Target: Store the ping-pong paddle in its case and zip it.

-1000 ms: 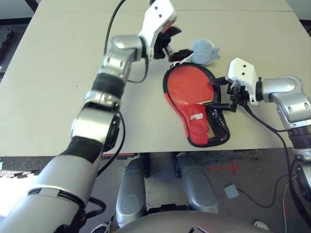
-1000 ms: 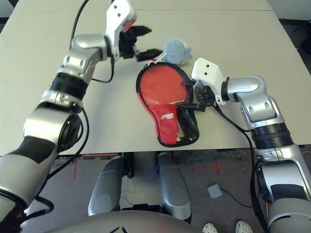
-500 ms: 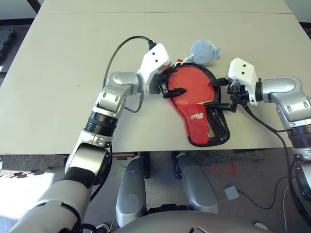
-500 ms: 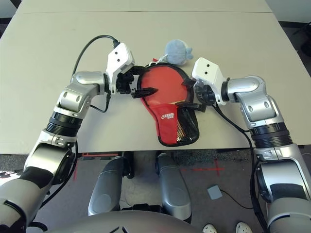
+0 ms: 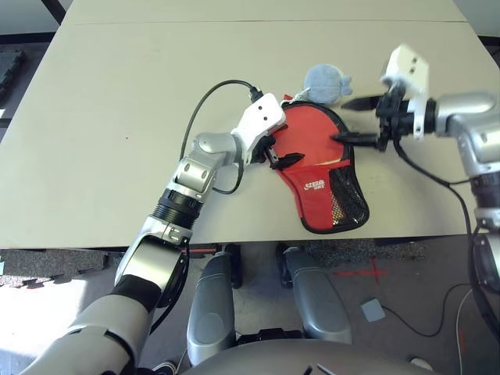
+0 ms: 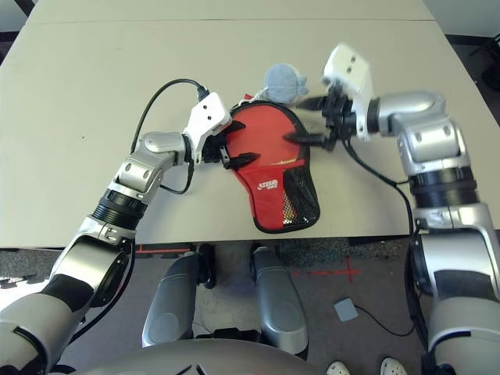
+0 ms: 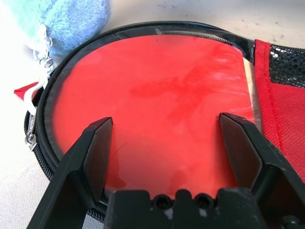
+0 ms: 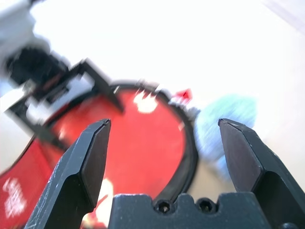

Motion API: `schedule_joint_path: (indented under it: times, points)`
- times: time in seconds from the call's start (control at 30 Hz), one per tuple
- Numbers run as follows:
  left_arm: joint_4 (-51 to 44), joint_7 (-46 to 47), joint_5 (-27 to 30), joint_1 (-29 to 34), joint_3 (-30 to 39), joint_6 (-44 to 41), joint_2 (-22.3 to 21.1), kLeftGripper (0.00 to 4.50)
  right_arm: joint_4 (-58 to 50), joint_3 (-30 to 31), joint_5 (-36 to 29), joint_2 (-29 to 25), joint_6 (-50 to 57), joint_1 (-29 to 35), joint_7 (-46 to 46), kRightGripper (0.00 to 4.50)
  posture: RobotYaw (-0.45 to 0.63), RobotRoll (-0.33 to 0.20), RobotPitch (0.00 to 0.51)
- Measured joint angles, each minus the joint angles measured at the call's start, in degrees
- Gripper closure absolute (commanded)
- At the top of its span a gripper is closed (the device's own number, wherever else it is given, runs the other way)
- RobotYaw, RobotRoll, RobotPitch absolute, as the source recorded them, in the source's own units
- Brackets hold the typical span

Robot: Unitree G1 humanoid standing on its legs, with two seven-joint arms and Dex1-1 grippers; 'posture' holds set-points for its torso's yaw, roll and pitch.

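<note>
Lying inside the open case (image 5: pixel 324 183), the ping-pong paddle (image 7: pixel 152 100) shows red.

Silver arms, black-fingered pincers (image 5: pixel 279 154)

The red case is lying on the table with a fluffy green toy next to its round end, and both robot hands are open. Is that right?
Almost. The fluffy toy is pale blue, not green, as the left eye view shows. The rest holds: the case lies on the table with the toy at its round end, and the left gripper and right gripper are both open.
</note>
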State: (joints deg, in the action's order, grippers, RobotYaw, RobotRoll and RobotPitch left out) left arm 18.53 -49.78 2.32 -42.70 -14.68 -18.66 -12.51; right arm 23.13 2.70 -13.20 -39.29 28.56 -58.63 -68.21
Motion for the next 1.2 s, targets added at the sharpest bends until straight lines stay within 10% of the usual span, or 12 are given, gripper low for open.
schedule_joint_path:
  times: [0.43, 0.8, 1.2]
  points:
    - [-5.0, 0.6, 0.0, 2.3, -0.8, -3.1, -0.1, 0.03, 38.0, 1.0, 8.9, 8.6, -16.9, -15.9, 10.2, 0.00, -0.08, 0.000, 0.297]
    - [-8.7, 1.7, 0.0, 3.4, -1.6, -6.0, -0.1, 0.03, 49.7, 0.3, 12.7, 11.3, -19.9, -16.8, 18.0, 0.00, -0.05, 0.000, 0.307]
    - [-9.4, 2.2, 0.1, 3.6, -2.0, -6.6, 0.1, 0.00, 50.7, -2.1, 12.8, 11.6, -20.0, -16.6, 20.7, 3.82, -0.07, 0.000, 0.308]
